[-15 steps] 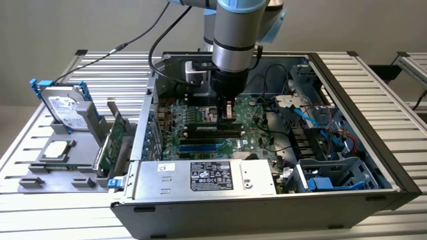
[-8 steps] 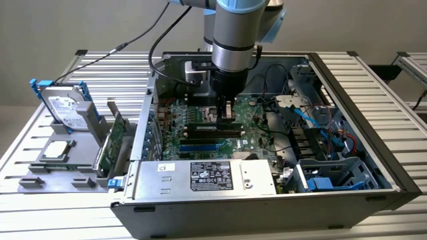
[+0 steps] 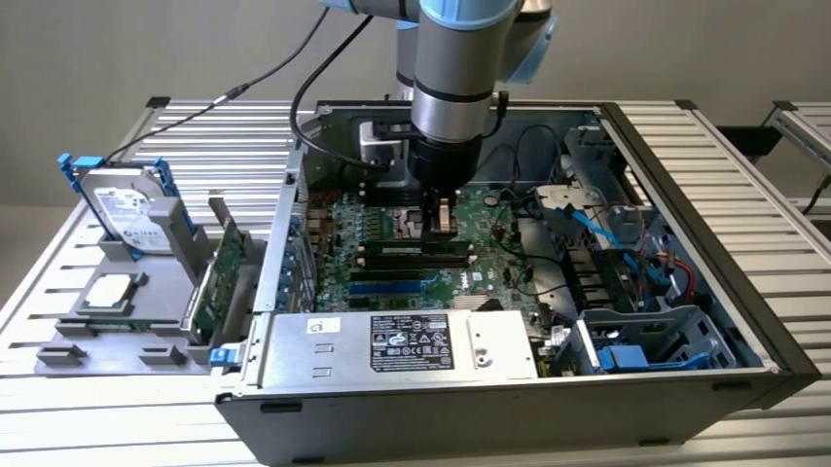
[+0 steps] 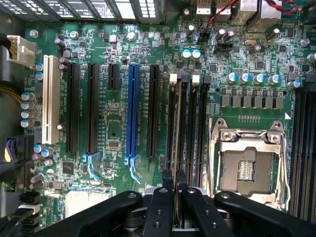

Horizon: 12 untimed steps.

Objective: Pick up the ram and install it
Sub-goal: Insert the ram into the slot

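The pick-up looks done. The gripper [image 3: 439, 224] is down inside the open computer case [image 3: 746, 336], and its fingers [image 4: 160, 202] stand narrow, pinched on the thin top edge of the ram [image 4: 176, 148]. The wrist view shows the stick edge-on, in line with one of the black memory slots [image 4: 200, 128] between the long card slots and the empty processor socket [image 4: 247, 168]. I judge the ram to be at or in its slot. The pictures do not show whether it is fully seated or the end clips have closed, so the installing is not finished.

In the exterior view the case takes up the middle of the worktop [image 3: 78, 418]. The motherboard [image 4: 113, 123] lies flat on its floor. A silver power supply [image 3: 415, 345] with a printed label sits at six o'clock from the gripper, and a drive cage [image 3: 643, 341] with blue parts sits at about four o'clock among loose cables. At nine o'clock from the case, a grey holder [image 3: 117, 331] keeps a hard drive [image 3: 126, 206] upright. A green expansion card [image 3: 224, 268] stands on edge just beside the case wall.
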### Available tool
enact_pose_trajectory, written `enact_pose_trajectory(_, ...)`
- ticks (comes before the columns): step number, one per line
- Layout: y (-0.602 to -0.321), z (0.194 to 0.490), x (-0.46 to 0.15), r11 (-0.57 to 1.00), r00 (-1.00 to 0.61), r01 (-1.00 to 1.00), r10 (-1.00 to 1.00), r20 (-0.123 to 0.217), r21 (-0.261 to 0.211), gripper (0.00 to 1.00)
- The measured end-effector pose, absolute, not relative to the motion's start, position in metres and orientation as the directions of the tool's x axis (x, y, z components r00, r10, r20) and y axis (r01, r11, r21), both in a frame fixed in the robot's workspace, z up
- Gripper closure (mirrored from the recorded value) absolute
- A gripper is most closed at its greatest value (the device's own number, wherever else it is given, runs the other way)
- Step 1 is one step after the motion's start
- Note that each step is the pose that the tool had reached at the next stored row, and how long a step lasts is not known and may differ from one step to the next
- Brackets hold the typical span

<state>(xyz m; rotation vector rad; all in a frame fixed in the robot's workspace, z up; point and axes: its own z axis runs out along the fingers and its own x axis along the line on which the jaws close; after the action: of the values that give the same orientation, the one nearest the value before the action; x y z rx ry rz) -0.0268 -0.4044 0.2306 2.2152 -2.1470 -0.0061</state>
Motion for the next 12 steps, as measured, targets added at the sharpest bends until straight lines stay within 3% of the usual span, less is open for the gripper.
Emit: enact_pose_trajectory(12,-0.4043,0.2293,-0.0276,-0.040,0.041,-0.998,-0.998,0.037,0.042,0.87)
